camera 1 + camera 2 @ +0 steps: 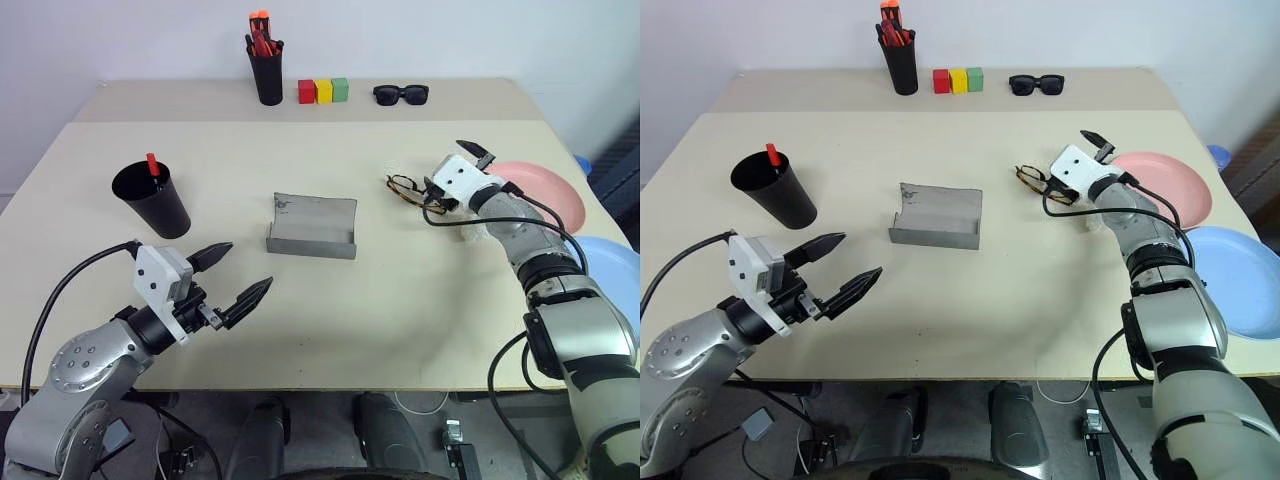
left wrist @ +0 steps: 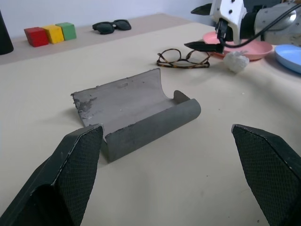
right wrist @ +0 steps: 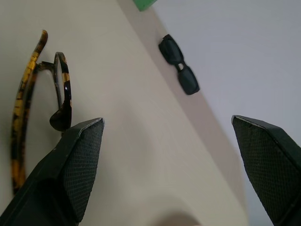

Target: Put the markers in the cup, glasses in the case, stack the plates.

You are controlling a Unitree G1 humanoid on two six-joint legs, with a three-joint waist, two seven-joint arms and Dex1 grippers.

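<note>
The glasses (image 1: 405, 190), thin tortoiseshell frames with clear lenses, lie on the table right of centre. My right gripper (image 1: 443, 165) hangs open just beside and above them, one finger low near their right side (image 2: 202, 44). The grey case (image 1: 312, 228) lies open mid-table. A marker (image 1: 152, 165) with a red cap stands in the black cup (image 1: 150, 200) at the left. The pink plate (image 1: 555, 185) and the blue plate (image 1: 612, 262) sit side by side at the right edge. My left gripper (image 1: 250, 265) is open and empty near the front, pointing at the case.
At the back stand a black pen holder (image 1: 267, 75) with orange-tipped markers, three coloured blocks (image 1: 323, 91) and black sunglasses (image 1: 401, 95). A small white crumpled lump (image 2: 236, 61) lies beside the pink plate, under my right arm.
</note>
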